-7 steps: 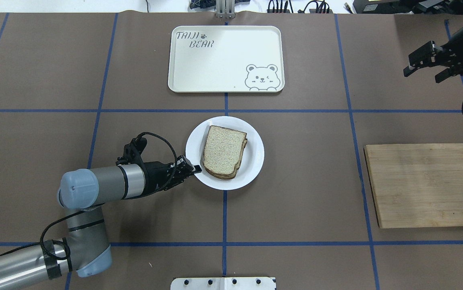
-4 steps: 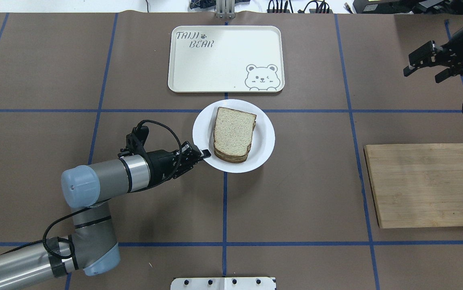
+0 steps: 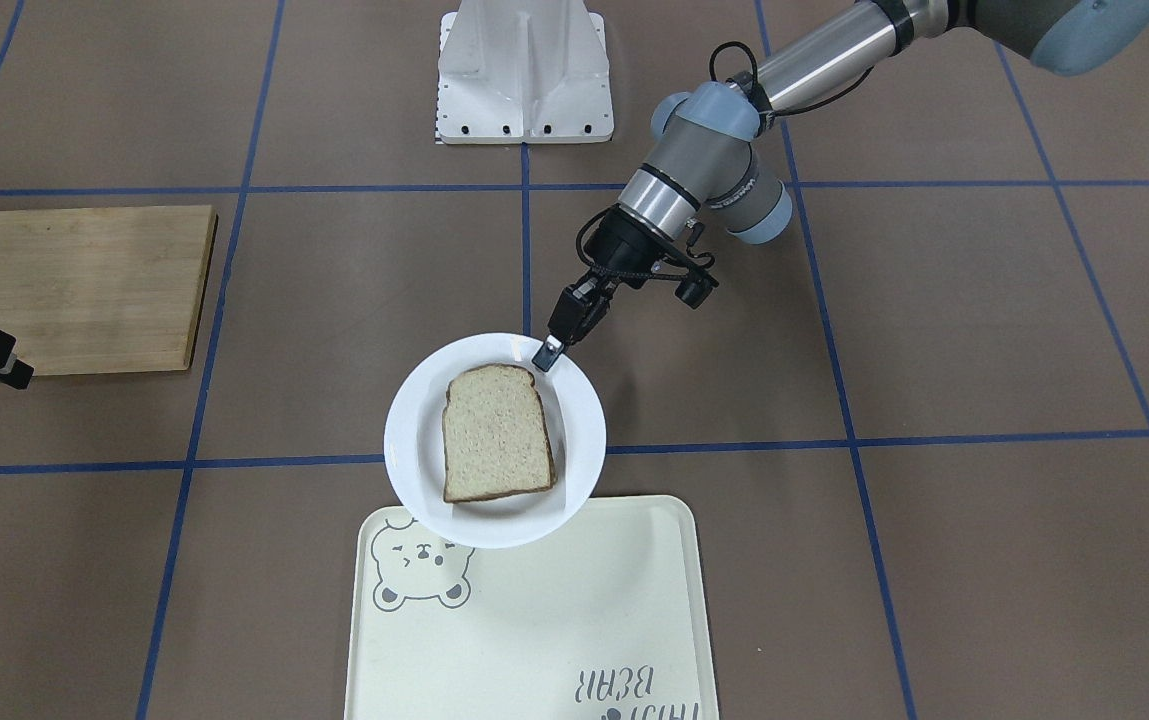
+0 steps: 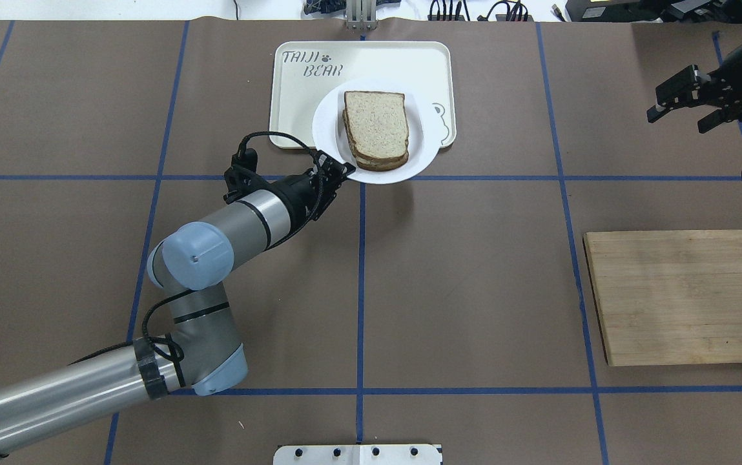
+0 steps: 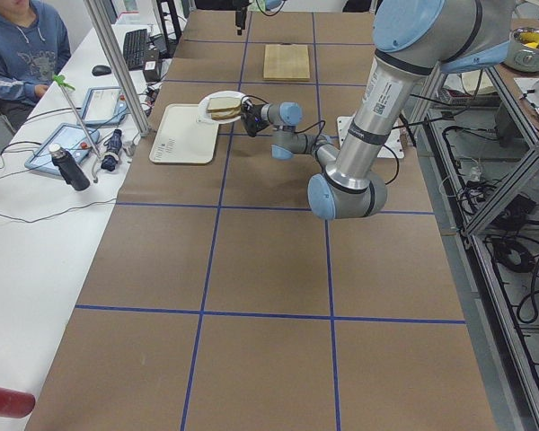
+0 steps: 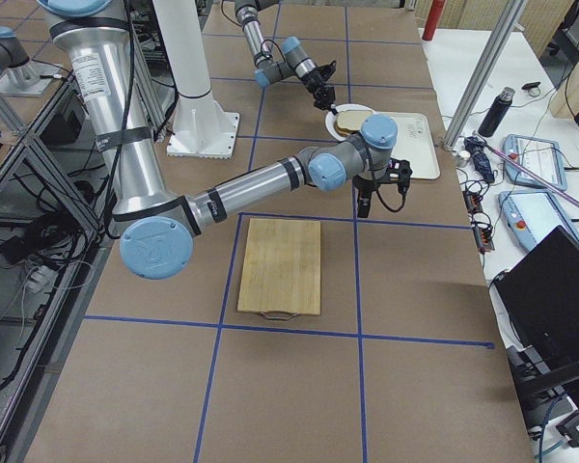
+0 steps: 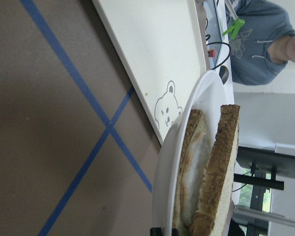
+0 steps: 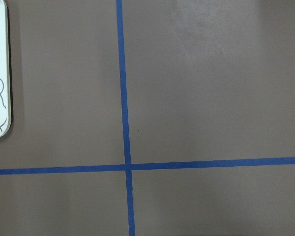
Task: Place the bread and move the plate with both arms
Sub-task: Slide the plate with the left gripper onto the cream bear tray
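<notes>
The plain bread lies on top of a second slice on the white plate. My left gripper is shut on the plate's near-left rim and holds it over the near edge of the tray. In the front view the plate hangs over the tray's bear corner, with the bread on it and the left gripper on its rim. The left wrist view shows both slices edge-on, the bread with white egg under it. My right gripper is open and empty at the far right.
A wooden cutting board lies at the right. The white stand base sits at the near edge and also shows in the front view. Blue tape lines cross the brown table. An operator sits beyond the tray.
My left arm has carried the plate with the bread away from the robot, from the table's centre to over the tray's near edge. The right arm has not moved.
</notes>
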Robot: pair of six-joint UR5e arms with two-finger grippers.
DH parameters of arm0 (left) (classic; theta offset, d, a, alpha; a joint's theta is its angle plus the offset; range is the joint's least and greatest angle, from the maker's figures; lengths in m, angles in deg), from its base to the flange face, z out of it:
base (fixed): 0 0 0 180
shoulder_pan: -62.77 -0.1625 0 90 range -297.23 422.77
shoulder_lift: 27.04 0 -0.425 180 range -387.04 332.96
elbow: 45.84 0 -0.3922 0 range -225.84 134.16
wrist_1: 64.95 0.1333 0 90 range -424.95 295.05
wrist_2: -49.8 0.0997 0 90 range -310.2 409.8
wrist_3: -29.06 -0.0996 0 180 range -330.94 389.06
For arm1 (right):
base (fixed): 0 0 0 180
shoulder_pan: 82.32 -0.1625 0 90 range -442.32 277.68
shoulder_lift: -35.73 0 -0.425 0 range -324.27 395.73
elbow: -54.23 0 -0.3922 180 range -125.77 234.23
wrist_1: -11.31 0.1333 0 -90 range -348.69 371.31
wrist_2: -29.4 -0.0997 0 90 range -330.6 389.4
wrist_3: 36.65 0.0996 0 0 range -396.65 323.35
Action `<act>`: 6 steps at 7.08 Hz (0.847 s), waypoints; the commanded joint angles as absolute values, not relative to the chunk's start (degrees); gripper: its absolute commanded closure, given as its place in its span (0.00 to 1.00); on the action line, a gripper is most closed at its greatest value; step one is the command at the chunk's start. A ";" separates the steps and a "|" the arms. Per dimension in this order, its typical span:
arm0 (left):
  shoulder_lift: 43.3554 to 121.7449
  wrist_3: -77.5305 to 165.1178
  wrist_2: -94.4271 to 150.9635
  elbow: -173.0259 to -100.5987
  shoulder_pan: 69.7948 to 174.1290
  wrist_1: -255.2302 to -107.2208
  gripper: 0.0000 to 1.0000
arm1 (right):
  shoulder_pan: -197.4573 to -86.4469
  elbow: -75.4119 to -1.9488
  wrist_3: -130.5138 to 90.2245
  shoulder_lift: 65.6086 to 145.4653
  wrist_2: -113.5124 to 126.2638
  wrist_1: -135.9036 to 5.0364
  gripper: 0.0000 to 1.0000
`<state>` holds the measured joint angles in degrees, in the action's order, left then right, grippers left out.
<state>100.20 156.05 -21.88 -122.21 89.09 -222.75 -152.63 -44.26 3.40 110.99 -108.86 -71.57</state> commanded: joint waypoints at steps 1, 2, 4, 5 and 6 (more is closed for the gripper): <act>108.52 162.98 -14.04 -110.96 90.62 -216.21 1.00 | -152.63 -44.73 3.52 111.14 -108.77 -71.57 0.00; 111.79 165.88 -12.96 -105.14 91.50 -216.12 1.00 | -152.55 -44.65 3.43 111.05 -108.68 -71.57 0.00; 116.12 168.79 -13.39 -97.37 94.13 -216.12 1.00 | -152.55 -44.74 3.52 110.96 -108.77 -71.57 0.00; 116.39 170.20 -13.65 -95.08 95.19 -216.21 1.00 | -152.55 -44.65 3.52 110.88 -108.77 -71.57 0.00; 116.65 170.65 -13.66 -94.80 95.20 -216.21 1.00 | -152.46 -44.74 3.52 110.70 -108.77 -71.57 0.00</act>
<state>116.14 169.64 -13.54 -96.18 94.66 -216.18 -152.51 -44.70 3.52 110.86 -108.76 -71.57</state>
